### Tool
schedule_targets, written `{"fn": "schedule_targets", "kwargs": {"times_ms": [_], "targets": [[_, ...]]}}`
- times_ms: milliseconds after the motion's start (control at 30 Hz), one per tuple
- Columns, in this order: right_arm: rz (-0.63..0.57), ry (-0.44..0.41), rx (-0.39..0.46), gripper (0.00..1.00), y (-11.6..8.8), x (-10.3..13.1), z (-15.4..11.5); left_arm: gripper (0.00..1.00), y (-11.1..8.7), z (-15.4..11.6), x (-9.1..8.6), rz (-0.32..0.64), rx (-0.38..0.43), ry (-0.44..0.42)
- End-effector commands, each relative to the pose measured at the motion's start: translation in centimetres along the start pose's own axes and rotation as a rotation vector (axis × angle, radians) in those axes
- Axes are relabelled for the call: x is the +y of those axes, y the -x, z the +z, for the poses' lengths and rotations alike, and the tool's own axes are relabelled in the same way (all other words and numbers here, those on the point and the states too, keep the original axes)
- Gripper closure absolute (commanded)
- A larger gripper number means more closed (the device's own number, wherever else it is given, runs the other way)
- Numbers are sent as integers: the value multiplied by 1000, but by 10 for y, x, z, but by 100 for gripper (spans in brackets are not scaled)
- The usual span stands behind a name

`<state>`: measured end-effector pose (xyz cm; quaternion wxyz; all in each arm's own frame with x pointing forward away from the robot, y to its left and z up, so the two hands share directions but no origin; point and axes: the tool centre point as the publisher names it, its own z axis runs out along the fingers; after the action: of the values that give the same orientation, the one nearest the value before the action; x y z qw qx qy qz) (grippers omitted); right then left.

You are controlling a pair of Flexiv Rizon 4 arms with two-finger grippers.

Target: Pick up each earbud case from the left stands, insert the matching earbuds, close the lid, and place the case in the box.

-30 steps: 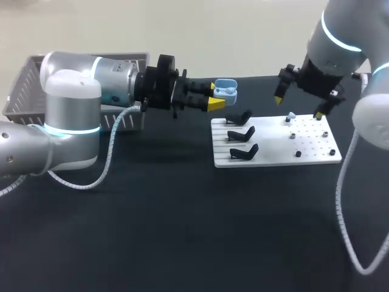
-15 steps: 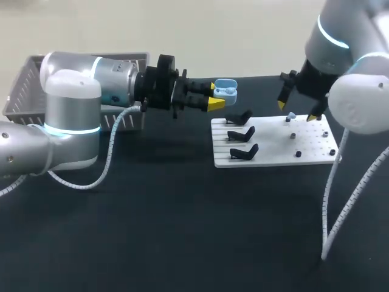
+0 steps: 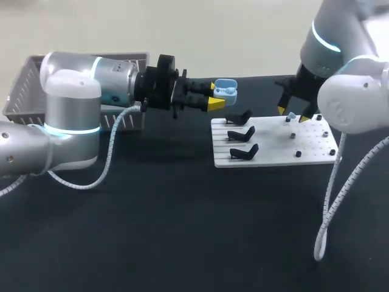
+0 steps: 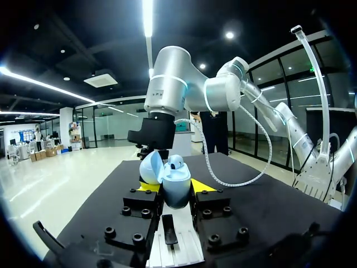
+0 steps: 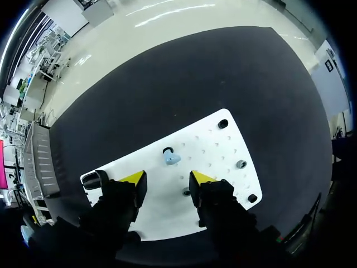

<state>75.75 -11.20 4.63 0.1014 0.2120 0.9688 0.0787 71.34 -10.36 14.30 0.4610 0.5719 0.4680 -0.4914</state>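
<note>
1. Your left claw [image 3: 216,96] grips one pale blue earbud case [image 4: 176,188] from both sides. The lid is tipped open and one earbud is seated inside.
2. Your right claw [image 5: 167,177] stands open, holding nothing. One loose pale blue earbud [image 5: 170,159] sits on a peg just ahead of the gap, on the white board [image 5: 223,151] beneath it.
3. Three black stands [image 3: 242,134] line the board's other half, below and just ahead of the left claw. Each holds nothing.
4. Both claws hang above the board, well apart from each other.
5. One grey basket [image 3: 24,85] sits behind the left claw, beside its arm, at the table [image 3: 182,231] edge.
</note>
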Motion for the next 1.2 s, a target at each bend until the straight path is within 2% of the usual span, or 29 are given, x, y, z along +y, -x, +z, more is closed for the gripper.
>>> {"fn": "schedule_targets", "kwargs": {"times_ms": [33, 700, 1200], "targets": [[-3, 9, 8, 52, 3, 0, 4, 100, -1, 0, -1, 3, -3, 2], [-22, -1, 23, 55, 16, -4, 17, 100, -1, 0, -1, 3, -3, 2], [-25, -1, 39, 64, 21, -7, 22, 100, -1, 0, -1, 3, -3, 2]]}}
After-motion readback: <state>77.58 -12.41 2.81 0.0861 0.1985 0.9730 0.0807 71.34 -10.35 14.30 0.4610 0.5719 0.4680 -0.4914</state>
